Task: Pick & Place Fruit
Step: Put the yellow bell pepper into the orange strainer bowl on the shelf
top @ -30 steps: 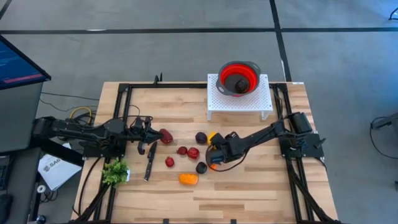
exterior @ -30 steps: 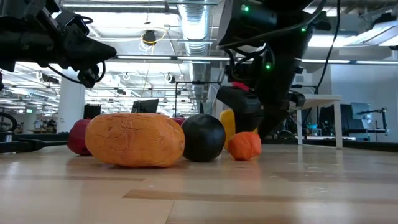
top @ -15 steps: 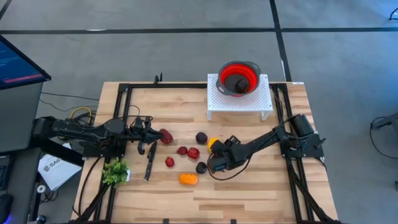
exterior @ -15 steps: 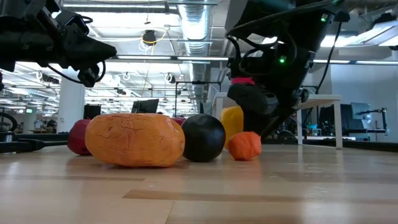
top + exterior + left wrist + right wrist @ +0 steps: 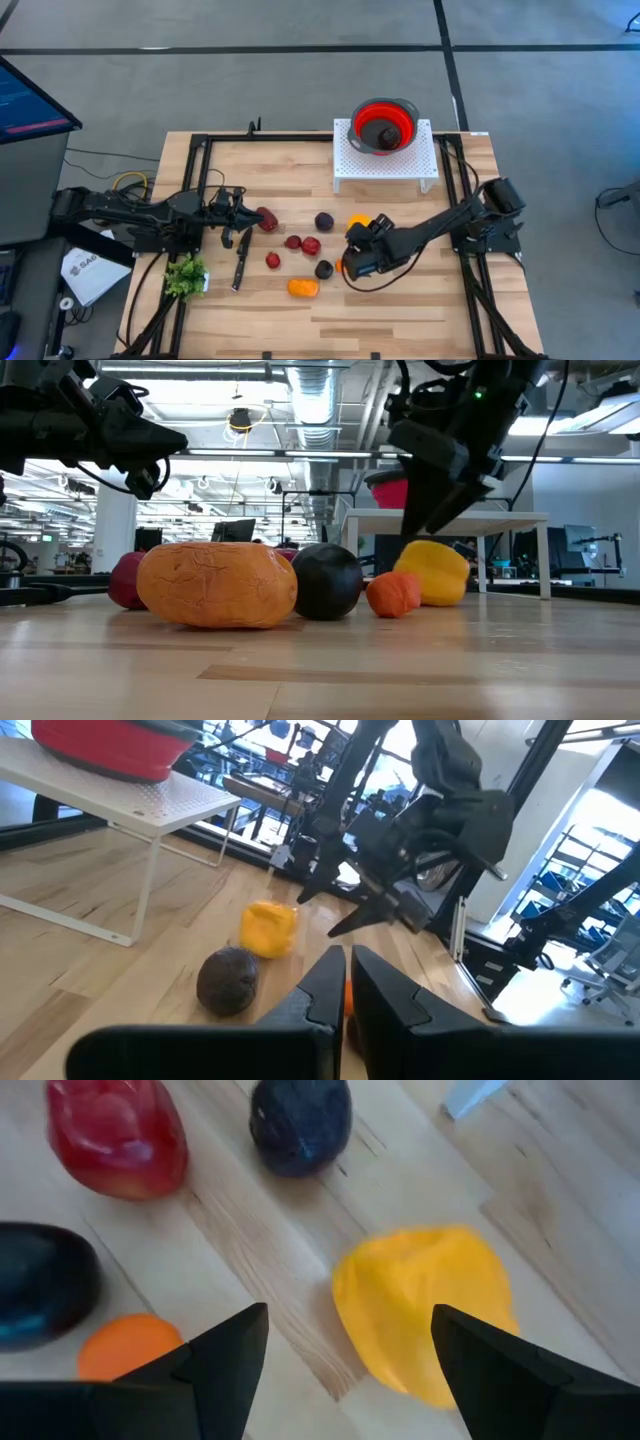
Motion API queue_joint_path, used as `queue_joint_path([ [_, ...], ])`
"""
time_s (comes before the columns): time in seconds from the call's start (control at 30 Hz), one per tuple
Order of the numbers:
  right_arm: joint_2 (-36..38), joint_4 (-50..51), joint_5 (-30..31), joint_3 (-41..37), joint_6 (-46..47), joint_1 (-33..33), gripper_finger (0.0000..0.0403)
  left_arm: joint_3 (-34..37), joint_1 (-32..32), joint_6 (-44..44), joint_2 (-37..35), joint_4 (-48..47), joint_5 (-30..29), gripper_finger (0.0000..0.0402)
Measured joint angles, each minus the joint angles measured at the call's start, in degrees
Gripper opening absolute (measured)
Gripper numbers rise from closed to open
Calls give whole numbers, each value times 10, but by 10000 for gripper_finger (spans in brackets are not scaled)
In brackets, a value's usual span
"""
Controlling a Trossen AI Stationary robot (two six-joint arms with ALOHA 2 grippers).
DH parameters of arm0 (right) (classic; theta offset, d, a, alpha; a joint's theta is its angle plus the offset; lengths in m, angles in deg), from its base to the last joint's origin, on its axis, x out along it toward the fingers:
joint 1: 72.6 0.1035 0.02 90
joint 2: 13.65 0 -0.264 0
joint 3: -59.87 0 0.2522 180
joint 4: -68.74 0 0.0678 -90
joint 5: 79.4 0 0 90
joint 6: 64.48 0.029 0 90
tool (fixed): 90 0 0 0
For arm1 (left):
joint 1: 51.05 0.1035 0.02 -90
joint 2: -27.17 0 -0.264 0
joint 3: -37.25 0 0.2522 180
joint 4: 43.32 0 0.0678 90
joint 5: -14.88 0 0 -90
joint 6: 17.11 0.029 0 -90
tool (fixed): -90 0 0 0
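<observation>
The right hand (image 5: 352,262) hangs wide open and empty above the counter (image 5: 400,310), its fingers (image 5: 225,1355) straddling a yellow fruit (image 5: 425,1310) that lies free on the wood beside a small orange piece (image 5: 125,1345). Nearer the front edge, an oblong orange fruit (image 5: 302,288) lies with its long axis across the counter. The left hand (image 5: 243,207) is closed, holding nothing.

I'm working in a big open robotics lab: grey concrete floor (image 5: 250,90), exposed ceiling ducts (image 5: 315,400), rows of workstations behind my wooden table (image 5: 270,160), a monitor (image 5: 30,100) alongside.
</observation>
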Motion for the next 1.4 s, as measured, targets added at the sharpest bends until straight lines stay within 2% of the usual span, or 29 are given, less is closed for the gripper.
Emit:
queue_joint_path([
  [0.17, 1, -2, -22, 0, -39, -14, 291, 0, 0, 0, 1, 1, 0, 17],
  [0.3, 7, 2, -67, 0, -93, -36, 333, 0, 0, 0, 1, 1, 0, 17],
  [0.5, 6, 9, -126, 0, -231, -79, 394, 0, 0, 0, 1, 1, 0, 17],
  [0.63, 6, 14, -149, 0, -280, -115, 387, 0, 0, 1, 1, 1, 0, 17],
  [0.83, 3, 19, -189, 0, -308, -158, 374, 0, 0, 0, 1, 1, 0, 17],
  [1.03, 3, 20, -219, 0, -319, -169, 373, 0, 0, 0, 1, 1, 0, 17],
  [1.4, 3, 18, -221, 0, -334, -167, 373, 0, 0, 0, 1, 1, 0, 17],
])
